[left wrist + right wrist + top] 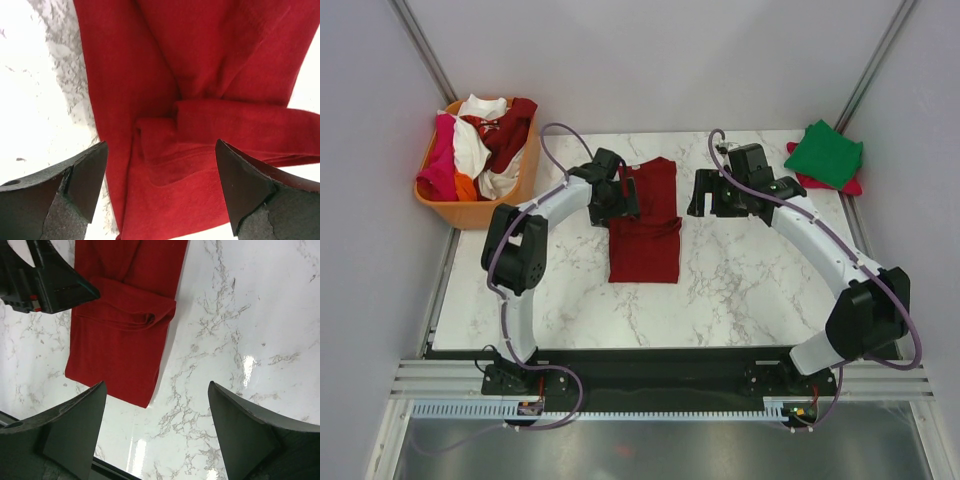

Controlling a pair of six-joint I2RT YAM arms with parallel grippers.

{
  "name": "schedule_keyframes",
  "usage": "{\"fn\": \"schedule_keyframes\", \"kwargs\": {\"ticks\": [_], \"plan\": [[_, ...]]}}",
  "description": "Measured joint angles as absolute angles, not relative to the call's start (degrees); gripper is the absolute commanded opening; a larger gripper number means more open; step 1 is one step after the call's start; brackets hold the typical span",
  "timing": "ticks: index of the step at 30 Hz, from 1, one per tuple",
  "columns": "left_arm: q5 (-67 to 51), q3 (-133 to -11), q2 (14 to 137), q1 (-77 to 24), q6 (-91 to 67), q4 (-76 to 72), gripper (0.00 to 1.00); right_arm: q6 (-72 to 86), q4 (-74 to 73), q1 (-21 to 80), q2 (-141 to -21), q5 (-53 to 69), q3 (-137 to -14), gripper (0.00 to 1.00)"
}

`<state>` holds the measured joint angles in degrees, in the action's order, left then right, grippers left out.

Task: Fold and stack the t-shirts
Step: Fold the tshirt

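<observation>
Surface: white marble-patterned tabletop (750,290), grey-veined and glossy, with pale walls around it.
Dark red t-shirt (645,225): lies in the middle of the tabletop, nearer the far edge, folded into a long narrow strip with its near part doubled over.
Top view only: a folded green t-shirt (825,152) lies on a pink-red t-shirt (850,186) at the far right corner. A rigid orange basket (470,213) by the far left corner is heaped with white, pink, dark red and orange cloth.
Left wrist view only: close up, soft matte cloth with overlapping folds and a hemmed edge tucked inward.
Right wrist view only: the strip's square near end and a small rolled crease on its right edge.
Left gripper (160,190): black wedge-shaped fingers (82,175) spread wide above the dark red t-shirt, nothing clamped.
Right gripper (157,427): fingers (75,425) spread wide over bare marble just right of the shirt, holding nothing.
</observation>
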<state>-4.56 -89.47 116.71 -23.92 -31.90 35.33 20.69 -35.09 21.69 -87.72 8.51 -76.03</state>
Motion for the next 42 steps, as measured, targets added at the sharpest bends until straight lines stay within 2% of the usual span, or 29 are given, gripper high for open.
{"fn": "schedule_keyframes", "kwargs": {"ticks": [4, 9, 10, 12, 13, 15, 16, 17, 34, 42], "plan": [[-4.6, -90.9, 118.0, -24.0, -32.0, 34.9, 0.90, 20.3, -34.9, 21.6, -85.9, 8.2, -75.4, 0.90], [-4.7, -92.0, 119.3, -24.6, -32.3, 34.6, 0.80, 19.7, -35.2, 21.6, -85.9, 7.4, -73.8, 0.90], [-4.7, -92.1, 119.5, -24.8, -32.4, 34.5, 0.71, 19.6, -35.2, 21.6, -85.9, 7.2, -73.5, 0.90], [-4.7, -92.1, 119.7, -25.2, -33.0, 34.5, 0.61, 19.5, -35.2, 21.6, -85.9, 7.0, -73.3, 0.90], [-4.8, -92.2, 119.8, -25.3, -33.2, 34.5, 0.48, 19.4, -35.2, 21.6, -85.9, 6.8, -73.1, 0.90], [-4.9, -92.3, 120.0, -25.4, -33.6, 34.5, 0.32, 19.2, -35.2, 21.6, -85.9, 6.6, -72.8, 0.90], [-4.9, -92.4, 120.1, -25.5, -33.9, 34.5, 0.21, 19.1, -35.2, 21.6, -85.9, 6.5, -72.6, 0.91], [-5.0, -92.7, 120.3, -25.5, -34.0, 34.5, 0.03, 19.0, -35.2, 21.6, -85.9, 6.3, -72.5, 0.90], [-0.9, -93.5, 119.3, -22.6, -34.0, 37.7, 0.02, 18.2, -35.2, 21.6, -85.8, 5.7, -71.6, 0.90], [4.0, -92.2, 114.6, -22.5, -35.2, 38.9, 0.02, 18.2, -35.1, 21.6, -85.8, 5.8, -71.0, 0.90]]}}
